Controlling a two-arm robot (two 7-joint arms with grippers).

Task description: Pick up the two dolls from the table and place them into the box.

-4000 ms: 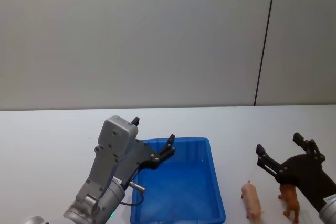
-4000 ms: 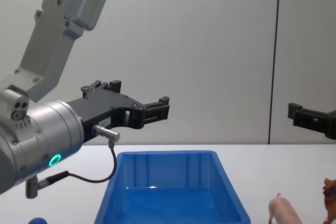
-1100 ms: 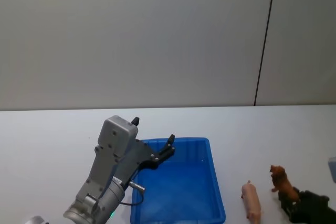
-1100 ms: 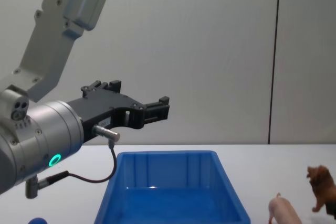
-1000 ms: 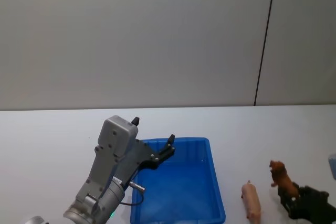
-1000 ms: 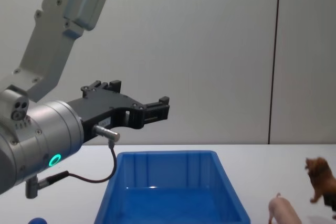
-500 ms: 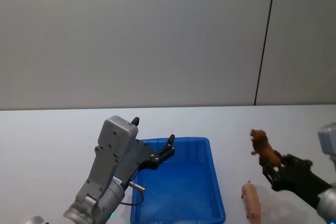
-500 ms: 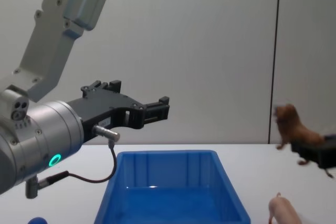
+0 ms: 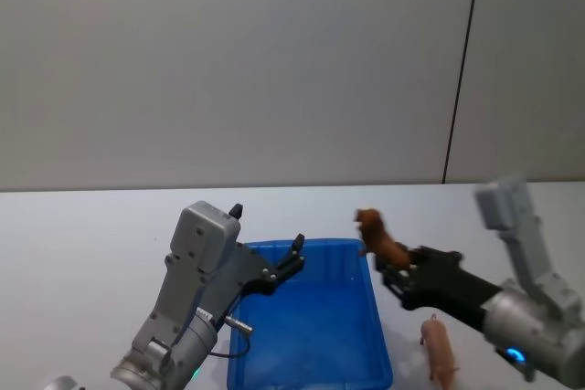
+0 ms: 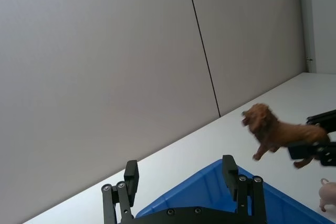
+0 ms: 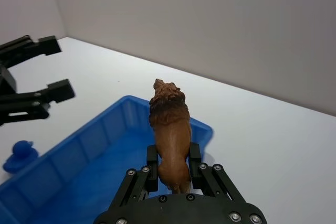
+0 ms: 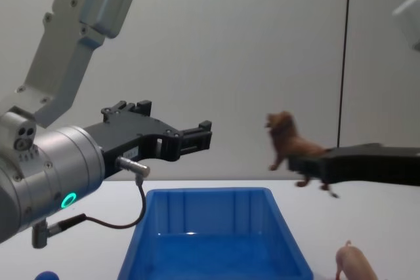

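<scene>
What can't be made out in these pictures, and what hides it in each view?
- Pig: chest view, the bottom edge cuts off its body.
- Lion: right wrist view, the right gripper covers its hind legs.
- Box: head view, the left gripper and its arm cover much of its left wall.

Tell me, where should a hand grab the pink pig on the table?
Probably across its flanks at mid-body, from above. The pig stands right of the box, long narrow body running away from the robot, so its sides give the shortest span. The right hand, holding the lion by the box's rim, is nearest; the left hand hovers open over it.
</scene>
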